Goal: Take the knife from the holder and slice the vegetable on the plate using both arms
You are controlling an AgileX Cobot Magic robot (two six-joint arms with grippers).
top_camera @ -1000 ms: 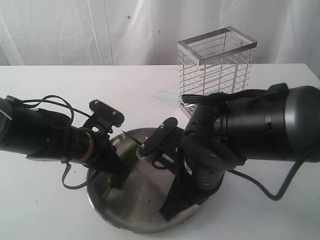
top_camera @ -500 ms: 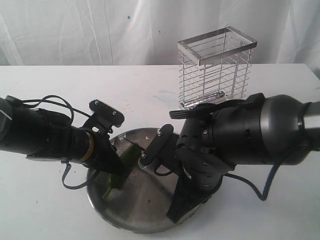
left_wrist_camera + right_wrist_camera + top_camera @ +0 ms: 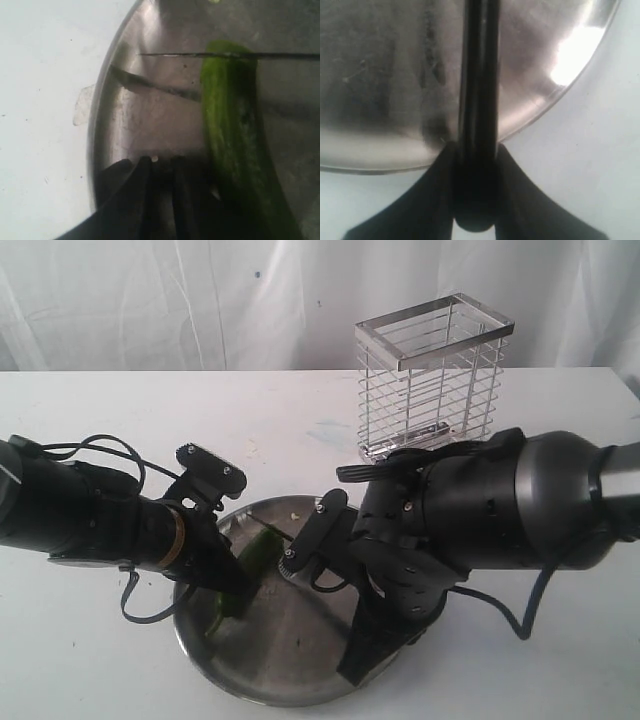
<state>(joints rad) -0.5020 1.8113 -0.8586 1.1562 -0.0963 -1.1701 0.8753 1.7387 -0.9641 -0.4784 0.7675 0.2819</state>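
1. The right arm (image 3: 500, 500), the bulkiest thing in shot, has drawn its grey body in from the picture's edge and swung closer over the plate (image 3: 290, 640). It now reaches in low from the plate's right side, wrist bent down toward the near rim.
2. The left arm (image 3: 70, 515) has barely shifted. It stretches in from the plate's left side, wrist angled down onto the plate's left half.
3. The holder (image 3: 430, 380) stands empty on the white bench (image 3: 100, 400), beyond the plate's far rim.
4. The right gripper (image 3: 476, 150) is clamped on the black handle of the knife (image 3: 479, 75), which runs out across the plate.
5. The left gripper (image 3: 162, 170) has its jaws drawn close together. The vegetable (image 3: 230, 130) lies against one finger rather than plainly between the two, so whether it is gripped or merely pinned cannot be told.
6. The green chili lies on the plate's left half. The knife's blade (image 3: 190, 54) shows edge-on as a thin line crossing the chili near its far end.
7. The knife is out of the holder, and the slicing step appears to be in hand. The next move likely calls for the right arm to press the blade down and draw it through. The left would need to keep the chili steady, with its fingers well back from the cut.
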